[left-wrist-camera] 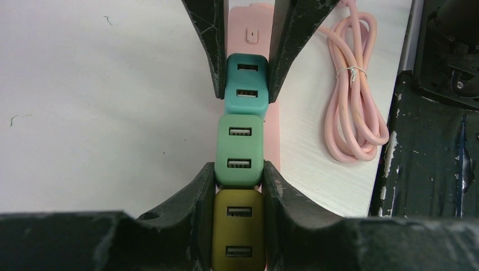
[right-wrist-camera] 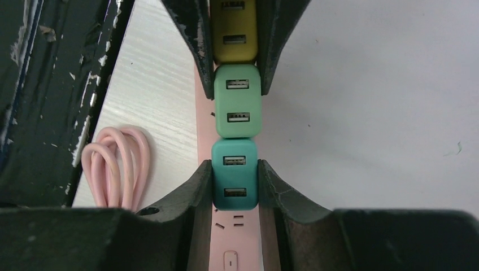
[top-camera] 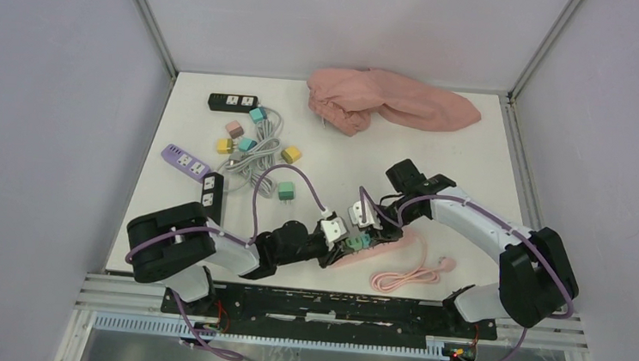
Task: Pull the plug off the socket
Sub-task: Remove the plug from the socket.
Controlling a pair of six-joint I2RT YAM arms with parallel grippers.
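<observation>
A pink power strip (top-camera: 402, 237) lies near the front of the table. It holds three USB plugs in a row: teal (left-wrist-camera: 246, 84), green (left-wrist-camera: 239, 149) and olive-yellow (left-wrist-camera: 237, 231). My left gripper (left-wrist-camera: 238, 169) is shut on the olive-yellow plug, and its fingertips reach the sides of the green plug. My right gripper (right-wrist-camera: 234, 166) is shut on the teal plug (right-wrist-camera: 234, 175), with the strip's free socket and switch (right-wrist-camera: 237, 248) below it. The green plug (right-wrist-camera: 237, 101) sits untouched by the right gripper. In the top view the two grippers (top-camera: 339, 234) (top-camera: 370, 223) face each other over the strip.
The strip's coiled pink cable (top-camera: 407, 278) lies at the front right. A pink cloth (top-camera: 391, 100) lies at the back. Black (top-camera: 232, 102) and purple (top-camera: 184, 159) power strips, grey cable (top-camera: 258, 154) and several loose plugs sit at the back left.
</observation>
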